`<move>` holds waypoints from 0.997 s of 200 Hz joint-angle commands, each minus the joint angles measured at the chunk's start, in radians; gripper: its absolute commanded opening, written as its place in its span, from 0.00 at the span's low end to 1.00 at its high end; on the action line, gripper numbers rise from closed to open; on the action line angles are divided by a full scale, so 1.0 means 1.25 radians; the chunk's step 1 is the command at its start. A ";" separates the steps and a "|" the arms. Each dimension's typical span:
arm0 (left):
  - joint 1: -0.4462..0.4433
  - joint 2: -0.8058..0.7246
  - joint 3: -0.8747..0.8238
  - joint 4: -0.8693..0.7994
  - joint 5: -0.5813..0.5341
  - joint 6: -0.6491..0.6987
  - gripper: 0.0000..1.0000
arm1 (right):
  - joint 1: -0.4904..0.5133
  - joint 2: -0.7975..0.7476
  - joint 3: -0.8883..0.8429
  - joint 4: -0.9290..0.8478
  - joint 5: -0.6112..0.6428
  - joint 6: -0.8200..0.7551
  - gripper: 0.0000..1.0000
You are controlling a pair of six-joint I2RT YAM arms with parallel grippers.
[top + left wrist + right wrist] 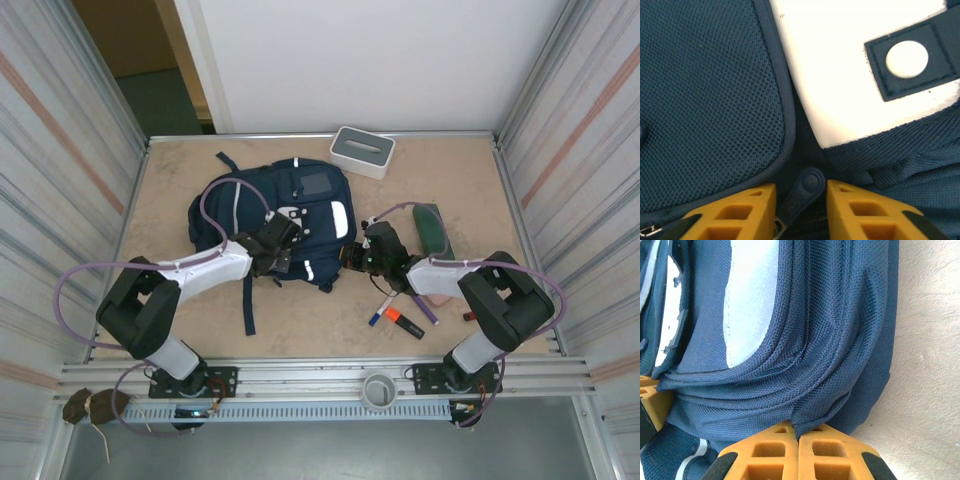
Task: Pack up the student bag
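The student bag (300, 200), navy with white patches, lies flat in the middle of the table. My left gripper (278, 245) is down on its near left part. In the left wrist view its yellow fingers (740, 215) stand open around a dark zipper pull (807, 192), which lies slantwise between them; my left gripper (801, 200) sits just below a white patch (840, 60). My right gripper (352, 255) is at the bag's near right edge. There it (799, 437) is shut on a pinched fold of the bag's navy fabric (805, 340).
A white-grey box (362, 151) stands at the back wall. A dark green case (432, 228) lies right of the bag. An orange marker (405, 320), a blue pen (380, 312) and a small red item (468, 316) lie near the right arm. A strap (249, 300) trails toward the near edge.
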 commanded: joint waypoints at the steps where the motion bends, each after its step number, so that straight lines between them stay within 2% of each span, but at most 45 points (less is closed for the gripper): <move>1: 0.012 0.001 0.018 0.037 -0.031 0.021 0.26 | -0.007 0.020 -0.001 -0.063 -0.024 -0.038 0.00; 110: 0.029 -0.053 0.001 0.058 -0.029 0.053 0.00 | -0.014 0.020 -0.005 -0.072 -0.019 -0.040 0.00; 155: 0.042 -0.127 -0.036 0.074 -0.058 0.065 0.00 | -0.034 -0.001 -0.004 -0.112 0.018 -0.044 0.00; 199: 0.104 -0.198 -0.112 0.105 -0.052 0.065 0.00 | -0.087 -0.015 -0.008 -0.122 0.012 -0.060 0.00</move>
